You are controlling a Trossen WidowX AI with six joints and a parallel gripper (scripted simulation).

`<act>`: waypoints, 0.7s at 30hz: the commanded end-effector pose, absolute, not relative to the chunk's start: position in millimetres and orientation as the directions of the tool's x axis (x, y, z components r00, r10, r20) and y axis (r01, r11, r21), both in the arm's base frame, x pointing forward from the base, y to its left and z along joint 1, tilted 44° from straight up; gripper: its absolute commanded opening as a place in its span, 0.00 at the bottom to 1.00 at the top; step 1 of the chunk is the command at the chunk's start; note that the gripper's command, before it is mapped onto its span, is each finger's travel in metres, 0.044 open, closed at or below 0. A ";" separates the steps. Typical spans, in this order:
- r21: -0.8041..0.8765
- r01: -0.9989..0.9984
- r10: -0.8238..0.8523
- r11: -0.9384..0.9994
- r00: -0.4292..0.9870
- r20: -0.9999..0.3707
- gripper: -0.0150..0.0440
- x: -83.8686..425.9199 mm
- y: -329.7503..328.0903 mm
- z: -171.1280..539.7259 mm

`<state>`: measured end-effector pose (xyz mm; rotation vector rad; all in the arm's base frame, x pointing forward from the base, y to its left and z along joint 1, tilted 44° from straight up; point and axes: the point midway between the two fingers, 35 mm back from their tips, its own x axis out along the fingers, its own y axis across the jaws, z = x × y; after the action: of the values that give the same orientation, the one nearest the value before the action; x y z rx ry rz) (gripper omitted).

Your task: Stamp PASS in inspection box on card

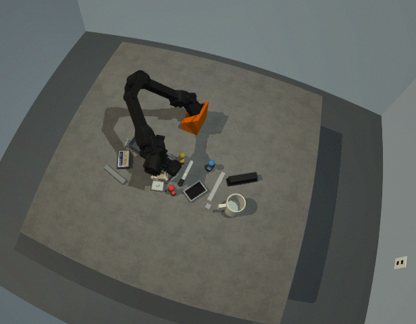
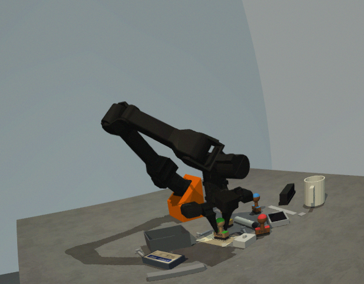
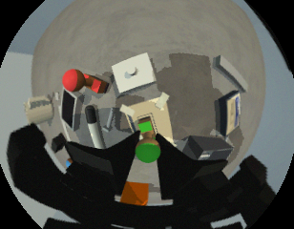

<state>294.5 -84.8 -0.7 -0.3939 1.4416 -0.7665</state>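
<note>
On the grey bench [image 1: 131,223] [image 2: 69,226] [image 3: 195,29], beside 1 grey bin [image 2: 168,238] [image 3: 204,148], the claw [image 2: 220,229] [image 3: 147,134] pinches the PASS stamp [image 2: 220,229] [image 3: 148,150].

The word "PASS" reads in dark capitals on the front of the wooden base of the green-topped stamp [image 2: 221,234] [image 3: 148,149] — the stamp stands over the pale card. "FAIL" reads, a little blurred, on the wooden base of the red-topped stamp [image 1: 171,190] [image 2: 262,225] [image 3: 80,80]. A dark blue box with a cream and blue top [image 1: 123,158] [image 2: 163,258] [image 3: 230,113] also carries lettering — too small and blurred to make out.
</note>
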 end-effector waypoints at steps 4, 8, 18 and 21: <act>-0.672 0.226 -0.681 0.705 -0.047 -0.731 0.25 294.4 -86.5 -1.5; -0.672 0.226 -0.681 0.705 -0.047 -0.731 0.25 294.4 -86.9 -1.9; -0.672 0.226 -0.681 0.705 -0.047 -0.731 0.25 294.3 -87.6 -2.6; -0.672 0.226 -0.681 0.705 -0.047 -0.731 0.25 294.3 -87.6 -2.6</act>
<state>294.1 -85.8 -2.3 -0.3977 1.4427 -0.7641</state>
